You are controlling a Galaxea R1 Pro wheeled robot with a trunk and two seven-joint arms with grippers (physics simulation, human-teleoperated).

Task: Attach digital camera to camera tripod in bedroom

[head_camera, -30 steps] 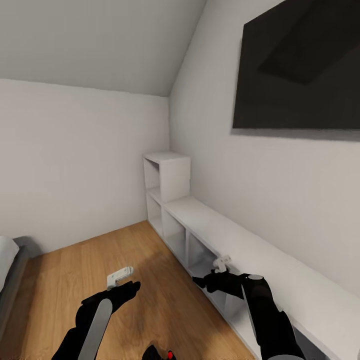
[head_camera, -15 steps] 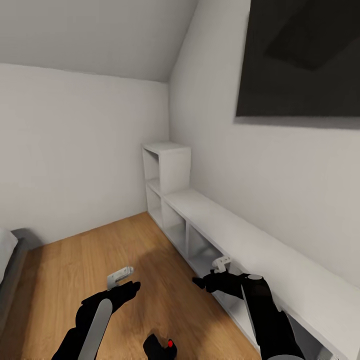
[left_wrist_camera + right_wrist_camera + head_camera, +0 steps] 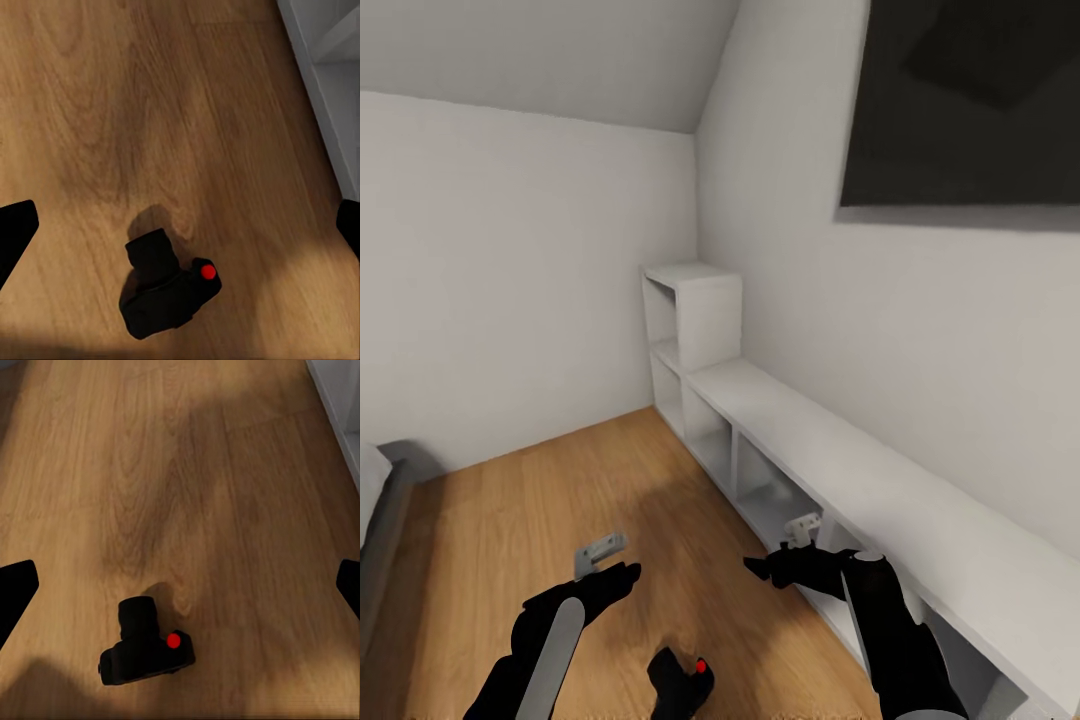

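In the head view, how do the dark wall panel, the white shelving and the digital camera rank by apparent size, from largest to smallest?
1. white shelving
2. dark wall panel, partly cut off by the frame
3. digital camera, clearly the smallest, though nearest the head camera

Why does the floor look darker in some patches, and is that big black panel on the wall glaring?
Head view: the big black wall panel carries a faint darker reflection, no bright glare; a soft shadow falls on the light wood plank floor beside the white cube shelving. Both wrist views: the small black boxy camera with a red dot casts a soft shadow on the planks.
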